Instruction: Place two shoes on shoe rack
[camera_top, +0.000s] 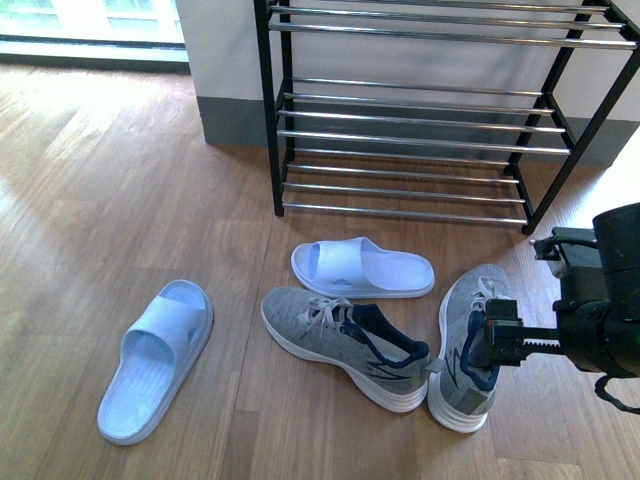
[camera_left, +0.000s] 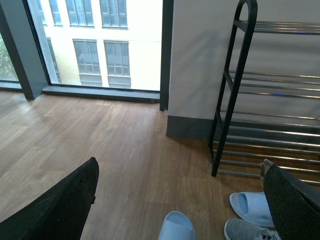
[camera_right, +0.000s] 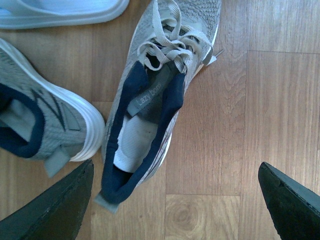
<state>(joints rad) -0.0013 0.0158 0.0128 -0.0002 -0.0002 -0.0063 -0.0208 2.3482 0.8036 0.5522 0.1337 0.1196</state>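
R end effector (camera_top: 492, 345) spread above 1 of 2 sneakers (camera_top: 478, 298).

The wooden floor (camera_top: 100, 200) carries everything. The shoe rack (camera_top: 420, 130) stands on it at the far side, by the wall. One pale blue slipper (camera_top: 158, 358) lies near and to the left. A second slipper (camera_top: 362, 268) lies crosswise near the rack. Just nearer than it sits one grey sneaker (camera_top: 340, 345), angled with its toe to the far left. The other sneaker (camera_top: 472, 345) sits to its right, toe toward the rack, with the two heels close together.
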